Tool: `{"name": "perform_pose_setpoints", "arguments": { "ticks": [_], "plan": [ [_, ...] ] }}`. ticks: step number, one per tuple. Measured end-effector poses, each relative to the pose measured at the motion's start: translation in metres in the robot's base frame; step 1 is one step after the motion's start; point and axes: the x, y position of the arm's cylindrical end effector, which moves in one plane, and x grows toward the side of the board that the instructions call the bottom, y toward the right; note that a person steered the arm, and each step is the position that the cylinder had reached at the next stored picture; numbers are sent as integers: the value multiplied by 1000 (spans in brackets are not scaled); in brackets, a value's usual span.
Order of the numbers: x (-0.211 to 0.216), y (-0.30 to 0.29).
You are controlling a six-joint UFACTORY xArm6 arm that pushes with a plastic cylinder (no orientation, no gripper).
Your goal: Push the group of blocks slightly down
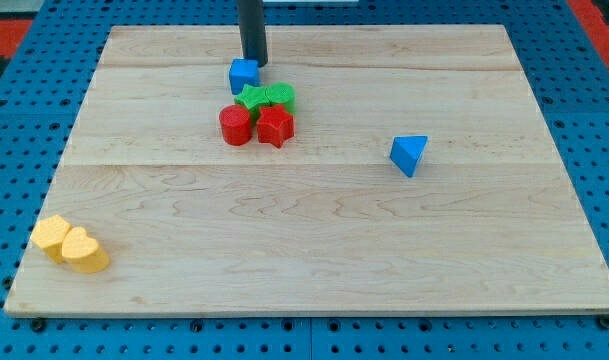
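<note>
Pale wooden bench (314, 250) carries the group near the view's top: small blue cube (243, 75), green star-shaped block (255, 97), green rounded block (281, 95), red cylinder (235, 126), red star-shaped block (275, 126). My tip (254, 64) touches the blue cube's upper right; it has no hand. Well apart lie a blue triangular block (408, 154) and two yellow blocks (71, 245).

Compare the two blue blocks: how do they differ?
The blue cube sits at the top of the cluster, just below-left of my tip; the blue triangular block lies alone toward the view's right. The cube looks smaller and square-faced, the triangular block wedge-shaped. Both are blue.
</note>
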Motion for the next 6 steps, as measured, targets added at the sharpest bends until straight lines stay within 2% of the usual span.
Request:
{"name": "perform_pose_setpoints", "arguments": {
  "ticks": [1, 2, 3, 4, 5, 6],
  "plan": [
    [18, 21],
    [-5, 30],
    [-60, 12],
    [-52, -22],
    [-25, -48],
    [14, -49]
  ]
}}
